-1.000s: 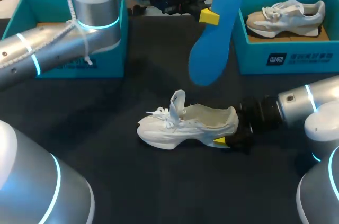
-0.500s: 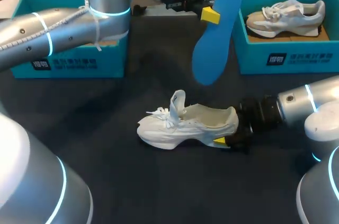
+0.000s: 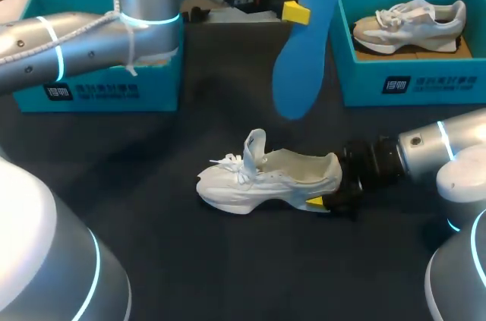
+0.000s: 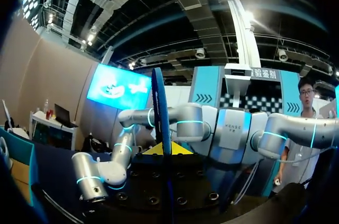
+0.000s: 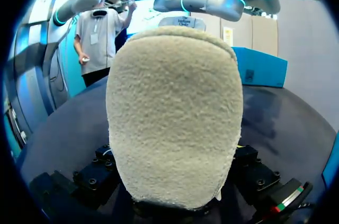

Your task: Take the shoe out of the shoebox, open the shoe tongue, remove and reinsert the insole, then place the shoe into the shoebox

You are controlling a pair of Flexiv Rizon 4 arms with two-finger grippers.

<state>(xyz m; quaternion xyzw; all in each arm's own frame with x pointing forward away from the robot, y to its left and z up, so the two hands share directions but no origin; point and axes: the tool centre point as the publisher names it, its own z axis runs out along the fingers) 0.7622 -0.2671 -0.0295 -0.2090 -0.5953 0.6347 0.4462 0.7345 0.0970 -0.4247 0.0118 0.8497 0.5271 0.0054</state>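
Left gripper (image 3: 302,11) is up high at the far side of the table (image 3: 190,260), and it is clamped on the blue insole (image 3: 301,48). One yellow tip presses on the side of the insole. The insole hangs down from the gripper in the air, with its narrow end up by the gripper and its wide round end low. It does not touch the table. In the left wrist view the insole (image 4: 161,123) shows only its thin edge. It stands up straight out of the left gripper (image 4: 161,149), squeezed from both sides.

The white shoe (image 3: 266,178) sits on the dark table, lower than the insole and a bit to the left of it. They are well apart. The toe points left and the heel points right. The tongue (image 3: 256,146) is pulled up and sticks out over the laces.

The right gripper (image 3: 325,198) is right at the heel of the shoe. I cannot tell if it is clamped on the heel or not. In the right wrist view the fuzzy cream heel of the shoe (image 5: 175,113) is just ahead and hides the middle of the view.

A blue-green shoebox (image 3: 99,92) stands at the far left. Another blue-green box (image 3: 410,82) stands at the far right, and a second shoe (image 3: 410,21) lies in it.
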